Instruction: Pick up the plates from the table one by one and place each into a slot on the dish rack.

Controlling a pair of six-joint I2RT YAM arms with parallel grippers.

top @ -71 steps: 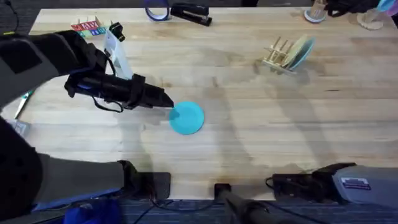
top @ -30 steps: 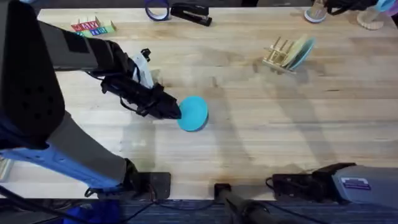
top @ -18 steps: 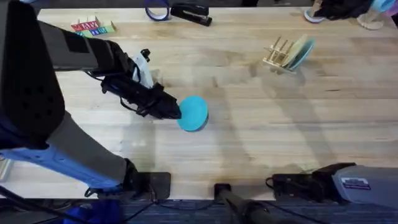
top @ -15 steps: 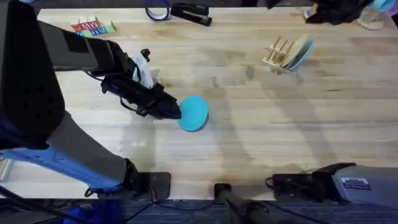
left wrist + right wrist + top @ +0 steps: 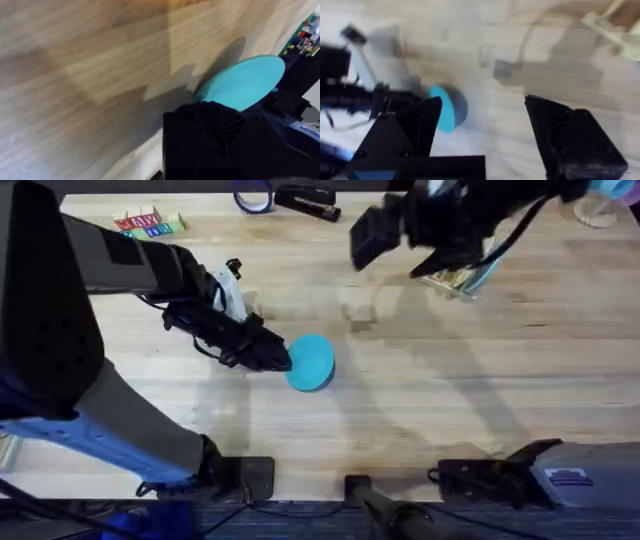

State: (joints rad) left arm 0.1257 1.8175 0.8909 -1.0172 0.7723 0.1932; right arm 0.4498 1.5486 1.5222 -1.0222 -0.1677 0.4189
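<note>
A turquoise plate sits left of the table's middle, one edge raised off the wood. My left gripper is shut on the plate's left rim. The left wrist view has the same plate sticking out past my left gripper, its shadow on the planks. My right arm hangs dark and blurred over the far right, covering most of the dish rack. My right gripper is open, high above the table. Below it are the turquoise plate and a corner of the rack.
Along the far edge lie a blue tape roll, a black stapler and a coloured block set. Bare planks stretch between the turquoise plate and the rack.
My right arm has swung in from the far right corner and now hangs over the rack. Over the last second the left gripper and the turquoise plate have stayed put.
</note>
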